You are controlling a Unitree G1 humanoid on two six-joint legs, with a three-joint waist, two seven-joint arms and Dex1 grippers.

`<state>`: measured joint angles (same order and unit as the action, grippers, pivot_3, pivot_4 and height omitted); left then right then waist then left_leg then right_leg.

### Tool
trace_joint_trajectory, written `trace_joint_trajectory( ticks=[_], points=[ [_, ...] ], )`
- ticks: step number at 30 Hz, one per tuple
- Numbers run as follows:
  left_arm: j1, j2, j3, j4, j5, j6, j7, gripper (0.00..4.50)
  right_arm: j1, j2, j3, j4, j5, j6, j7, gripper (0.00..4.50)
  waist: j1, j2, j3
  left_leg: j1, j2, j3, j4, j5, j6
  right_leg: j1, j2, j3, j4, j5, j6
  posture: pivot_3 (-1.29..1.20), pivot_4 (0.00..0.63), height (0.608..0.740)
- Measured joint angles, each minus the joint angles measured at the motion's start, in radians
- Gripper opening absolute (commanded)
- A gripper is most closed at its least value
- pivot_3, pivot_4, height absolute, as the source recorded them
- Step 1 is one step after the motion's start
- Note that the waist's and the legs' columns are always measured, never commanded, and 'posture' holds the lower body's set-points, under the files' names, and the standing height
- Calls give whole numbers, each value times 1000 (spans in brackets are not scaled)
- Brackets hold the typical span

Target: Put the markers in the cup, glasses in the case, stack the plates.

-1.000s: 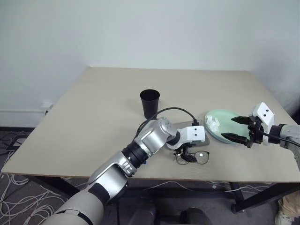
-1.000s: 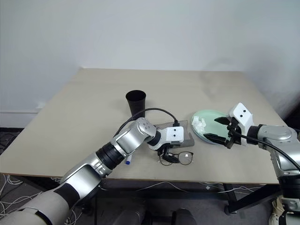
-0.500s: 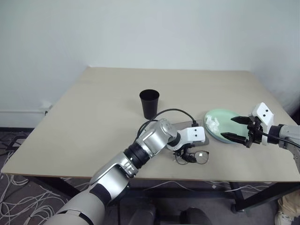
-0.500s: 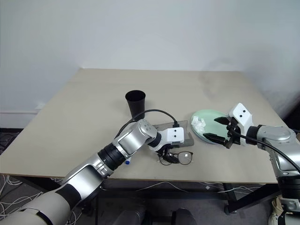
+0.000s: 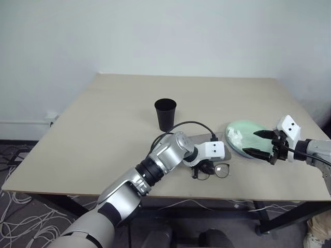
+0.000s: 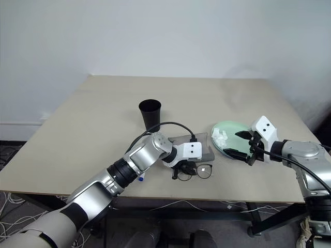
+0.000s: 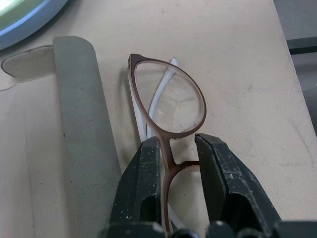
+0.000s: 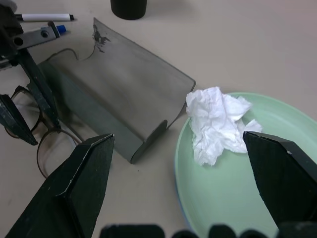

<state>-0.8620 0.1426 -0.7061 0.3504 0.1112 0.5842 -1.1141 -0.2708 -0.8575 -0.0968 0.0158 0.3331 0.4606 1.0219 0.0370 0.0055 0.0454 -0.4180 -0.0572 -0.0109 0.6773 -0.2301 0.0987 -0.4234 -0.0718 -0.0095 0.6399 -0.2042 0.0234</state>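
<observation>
The glasses (image 7: pixel 171 106) lie on the table in front of the open grey case (image 8: pixel 124 94). My left gripper (image 7: pixel 178 140) is shut on the glasses at the bridge, reaching down from the left (image 5: pixel 199 170). My right gripper (image 8: pixel 177 138) hangs open just over the near edge of the mint green plate (image 5: pixel 248 129), which lies on the light blue plate (image 8: pixel 182 210). The black cup (image 5: pixel 165 113) stands upright behind the case. Two markers lie to the left of the case, the black-capped one (image 8: pixel 44 17) and the blue-capped one (image 8: pixel 60 29), partly hidden by my left arm.
A crumpled white tissue (image 8: pixel 218 124) rests on the green plate. The case's lid (image 6: pixel 191 139) lies tilted back towards the cup. The table's front edge (image 5: pixel 232 197) runs close in front of the glasses. A black cable (image 5: pixel 191 123) loops over my left wrist.
My left gripper's fingers have come together on the bridge of the glasses, and the glasses have shifted slightly. The right gripper has stayed where it was, open.
</observation>
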Motion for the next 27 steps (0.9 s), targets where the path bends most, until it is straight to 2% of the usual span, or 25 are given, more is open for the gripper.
trace_joint_trajectory(
  ticks=[3,7,9,21,27],
  points=[
    [0,3,-2,0,0,-6,-2,1084,0,0,0,0,0,0,-3,4500,0,0,0,0,0,0,0,0,0,0,0,0,0,0,0,0,0,731],
    [-2,5,4,-5,-2,-17,-10,258,0,0,0,0,0,0,-4,4500,0,0,0,1,0,0,0,0,0,0,0,0,0,0,0,0,0,731],
    [-5,3,4,-16,-6,-26,-23,14,0,0,0,0,0,0,-4,4500,1,0,-1,2,0,0,0,0,0,1,-1,-1,0,0,0,0,0,731],
    [-9,18,10,-20,-10,-70,-42,14,-9,0,2,1,-1,-2,-3,4500,-2,0,0,3,-1,0,2,0,1,4,-9,-9,0,5,8,0,0,731],
    [-82,49,99,-29,-55,-75,-87,14,-30,0,4,14,-2,-6,3,4500,-1,1,0,-3,-2,1,2,0,2,-2,-9,-8,0,5,8,0,0,731]
  ],
)
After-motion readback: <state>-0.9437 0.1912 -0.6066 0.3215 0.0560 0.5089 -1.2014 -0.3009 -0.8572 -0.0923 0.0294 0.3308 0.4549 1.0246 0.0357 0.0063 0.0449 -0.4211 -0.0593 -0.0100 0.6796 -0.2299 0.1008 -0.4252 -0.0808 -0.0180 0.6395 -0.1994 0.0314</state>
